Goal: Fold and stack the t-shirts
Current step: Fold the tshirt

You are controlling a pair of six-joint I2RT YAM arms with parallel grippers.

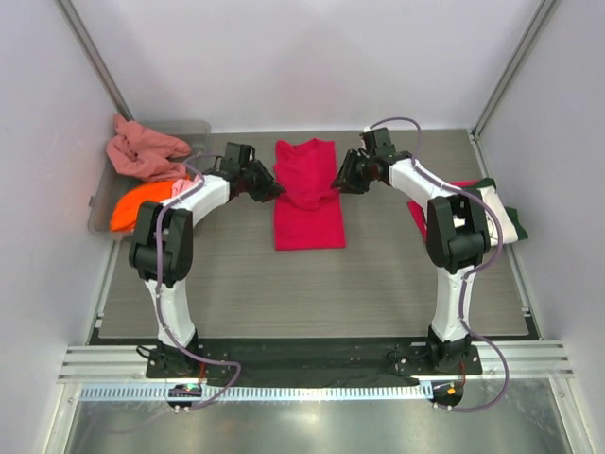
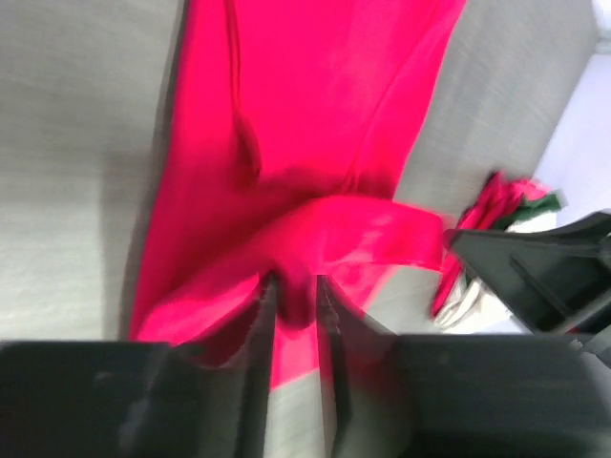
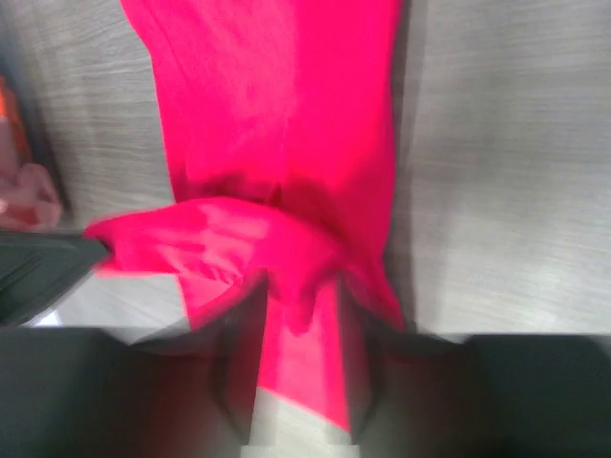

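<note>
A crimson-red t-shirt lies lengthwise at the table's centre, its middle lifted and bunched. My left gripper is just opening at the shirt's left edge; in the left wrist view a fold of red cloth sits between the fingers. My right gripper is opening at the right edge; red cloth is loosely between its fingers. A stack of folded shirts, cream, dark green and red, lies at the right. Salmon-pink and orange shirts lie in the bin.
A clear grey plastic bin stands at the back left. White walls enclose the table on three sides. The right gripper shows in the left wrist view.
</note>
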